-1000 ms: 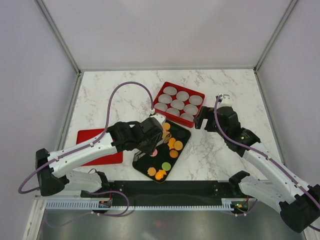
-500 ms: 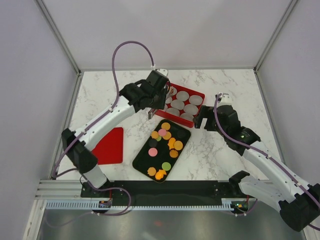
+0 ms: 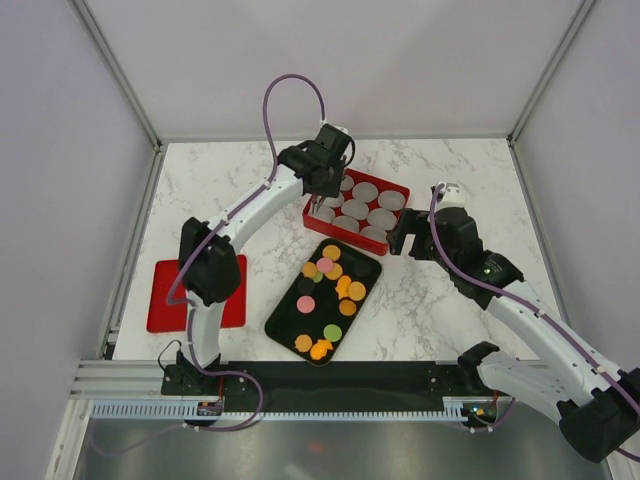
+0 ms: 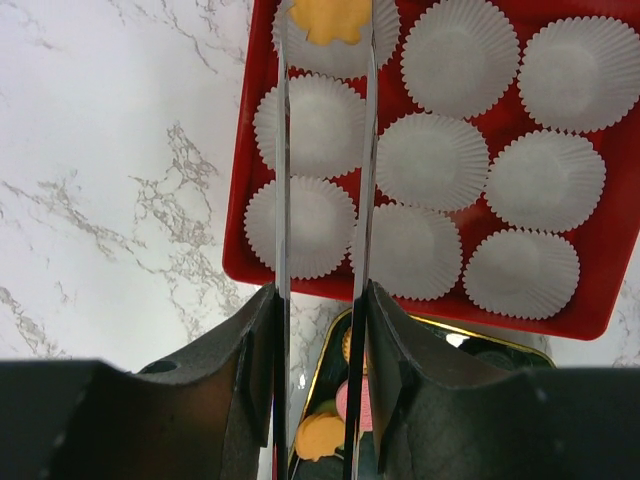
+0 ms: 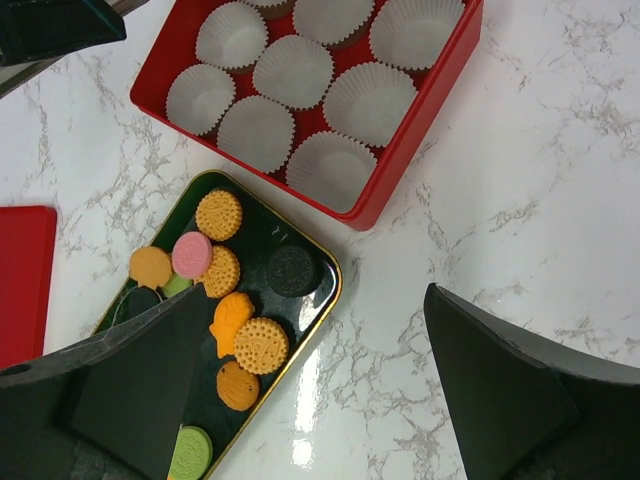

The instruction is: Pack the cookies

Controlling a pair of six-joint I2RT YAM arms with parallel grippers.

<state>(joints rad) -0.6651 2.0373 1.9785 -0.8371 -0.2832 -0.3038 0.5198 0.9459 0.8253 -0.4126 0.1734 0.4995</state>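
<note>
Marbled tabletop point(image 3: 230, 190) carries everything, and what matters most on it is the orange, scallop-edged cookie point(image 4: 335, 22) that my left pincer point(image 4: 327, 6) pinches by its edges at the very tips of its two thin blades. It hangs over the corner cup point(image 4: 320, 62) at the far left of the red box point(image 4: 598, 300). How high above the paper it sits I cannot tell. That is my first worry: let go from too high and the disc may strike the pleated rim, stand on edge, or skip out over the wall. The grip is narrow, so a squeeze could crack the biscuit, and a jolt could twist it loose. My blades bracket that cup closely. If I go low, one may snag the pleats, and the light paper could lift or slide as I draw back, nudging the other cups point(image 4: 430, 160), all of which look empty. The box wall lies just beside my outer blade, so a small drift left could knock it. Nearer to me, the remaining cookies point(image 5: 262, 345) lie loose on the black tray point(image 3: 285, 325), some touching or overlapping, which may make clean single picks hard. My right pincer point(image 5: 318, 292) hangs spread wide with nothing in it, near the box's near right corner. Moving it in now could cross my left arm. A red lid point(image 3: 175, 305) lies well apart at the left.
</note>
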